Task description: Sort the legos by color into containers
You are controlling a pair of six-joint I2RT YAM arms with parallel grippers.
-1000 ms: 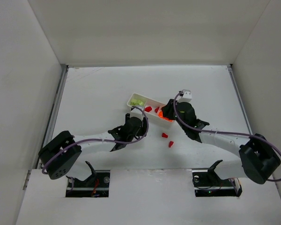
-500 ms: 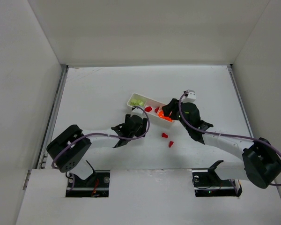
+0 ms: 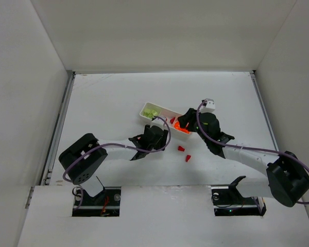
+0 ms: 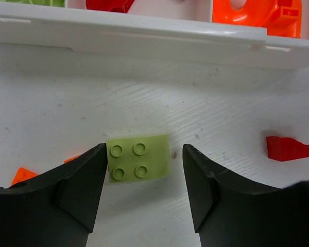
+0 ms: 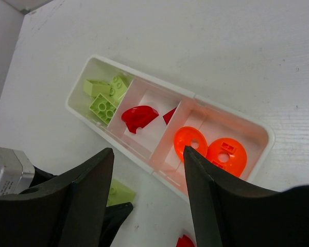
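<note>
Nearest the arm bases, 2 loose red legos (image 3: 181,148) lie on the white desk (image 3: 108,103). Just beyond them the left claw (image 4: 144,150) stands open, low over the desk, astride a yellow-green block (image 4: 139,157) (4 studs facing up). One finger is at the block's edge, the other apart. Farther on sits the white tray (image 5: 232,116), its 3 compartments holding yellow-green blocks (image 5: 104,98), red pieces (image 5: 138,117) and orange pieces (image 5: 211,148). The right claw (image 5: 149,154) hovers above it, open and empty.
</note>
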